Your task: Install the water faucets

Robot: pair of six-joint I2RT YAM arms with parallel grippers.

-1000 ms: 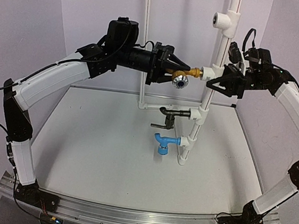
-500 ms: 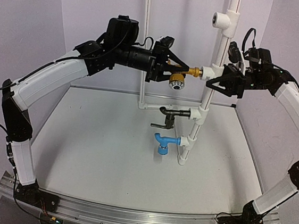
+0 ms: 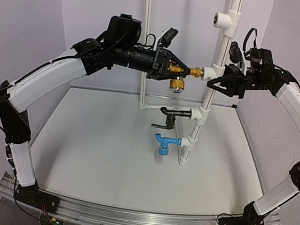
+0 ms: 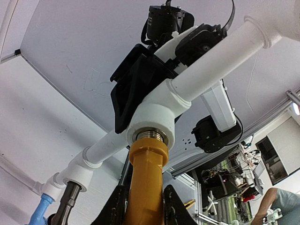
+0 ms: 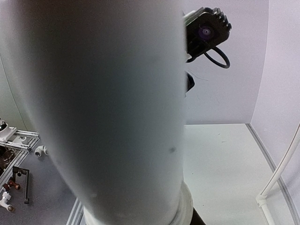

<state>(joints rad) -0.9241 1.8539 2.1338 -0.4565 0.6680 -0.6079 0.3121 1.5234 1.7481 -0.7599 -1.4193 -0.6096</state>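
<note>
In the top view my left gripper (image 3: 181, 70) is shut on the brass-gold faucet (image 3: 191, 71), whose silver-tipped spout (image 3: 177, 85) points down. Its threaded end sits in a white tee (image 3: 210, 74) on the upright white pipe (image 3: 225, 40). In the left wrist view the gold stem (image 4: 147, 178) runs between my fingers (image 4: 115, 208) up into the tee (image 4: 154, 117). My right gripper (image 3: 221, 82) is shut on the pipe just right of that tee; the pipe (image 5: 108, 108) fills the right wrist view and hides the fingers. The black faucet (image 3: 170, 113) and the blue faucet (image 3: 165, 144) sit in lower tees.
A second thin white pipe (image 3: 145, 42) rises behind the left gripper and joins the frame with a horizontal bar (image 3: 153, 107). An unused tee (image 3: 224, 19) sits higher on the upright pipe. The white table (image 3: 108, 156) has purple walls (image 3: 19, 29) around it.
My left wrist has turned with the brass faucet in it: the spout swung from facing the camera to pointing down. The right arm has not moved.
</note>
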